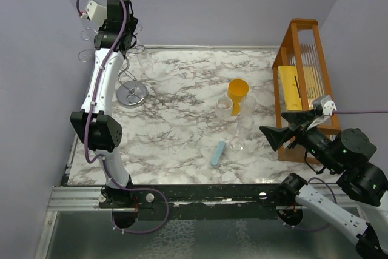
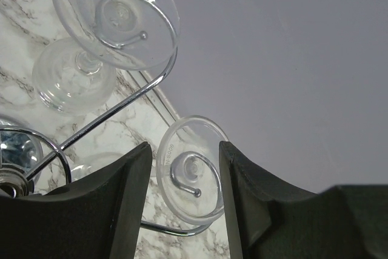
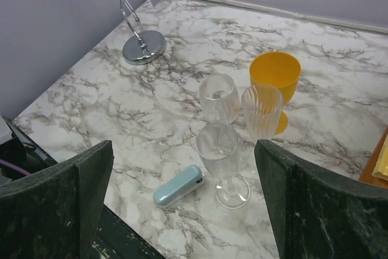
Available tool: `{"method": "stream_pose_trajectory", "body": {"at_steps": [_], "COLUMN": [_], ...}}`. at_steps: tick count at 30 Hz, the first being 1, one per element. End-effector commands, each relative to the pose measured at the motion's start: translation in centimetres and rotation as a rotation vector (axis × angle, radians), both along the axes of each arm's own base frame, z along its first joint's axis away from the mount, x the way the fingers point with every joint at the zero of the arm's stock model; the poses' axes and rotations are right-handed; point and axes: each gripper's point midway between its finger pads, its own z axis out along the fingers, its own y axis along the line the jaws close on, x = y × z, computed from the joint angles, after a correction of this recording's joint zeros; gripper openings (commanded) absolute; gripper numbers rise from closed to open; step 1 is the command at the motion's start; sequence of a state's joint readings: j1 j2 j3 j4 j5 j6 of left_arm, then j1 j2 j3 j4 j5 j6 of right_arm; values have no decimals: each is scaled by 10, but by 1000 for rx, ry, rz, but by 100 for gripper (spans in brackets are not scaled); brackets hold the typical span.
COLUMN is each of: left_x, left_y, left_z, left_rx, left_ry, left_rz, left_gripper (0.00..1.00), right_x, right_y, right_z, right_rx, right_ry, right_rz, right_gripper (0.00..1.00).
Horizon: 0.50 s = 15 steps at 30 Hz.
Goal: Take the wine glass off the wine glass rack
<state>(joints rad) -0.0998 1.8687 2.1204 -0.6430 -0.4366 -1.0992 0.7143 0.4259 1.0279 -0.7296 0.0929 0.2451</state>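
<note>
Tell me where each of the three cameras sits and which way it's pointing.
Top external: high behind the arm bases, looking down on the marble table; left arm, right arm and the wine glass rack show.
Left wrist: looks past the left claw at a wine glass hanging on a rack loop.
Right wrist: looks down across the table through the open right claw at an orange cup.
Shared: top and right wrist both show the rack's base, the cup and a blue case.
</note>
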Motion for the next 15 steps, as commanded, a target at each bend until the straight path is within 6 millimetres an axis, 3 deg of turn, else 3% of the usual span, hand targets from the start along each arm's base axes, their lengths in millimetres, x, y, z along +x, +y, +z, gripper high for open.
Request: {"method": "stream_pose_trajectory", "body": {"at_steps": [1,15], "left_x": [2,5], "left_y": [1,0], "left_z": [1,6], "left_rx": [-9,-7], "left_ry": [-4,-22], "left_rz": [7,1], "left_gripper": [49,21], "right_x": [3,5], "right_y": [-4,-3], "right_z": [8,10], "right_rx": [20,28], "right_ry": [-39,-45], "right_rz": [-26,-31], "right_gripper": [100,100]}}
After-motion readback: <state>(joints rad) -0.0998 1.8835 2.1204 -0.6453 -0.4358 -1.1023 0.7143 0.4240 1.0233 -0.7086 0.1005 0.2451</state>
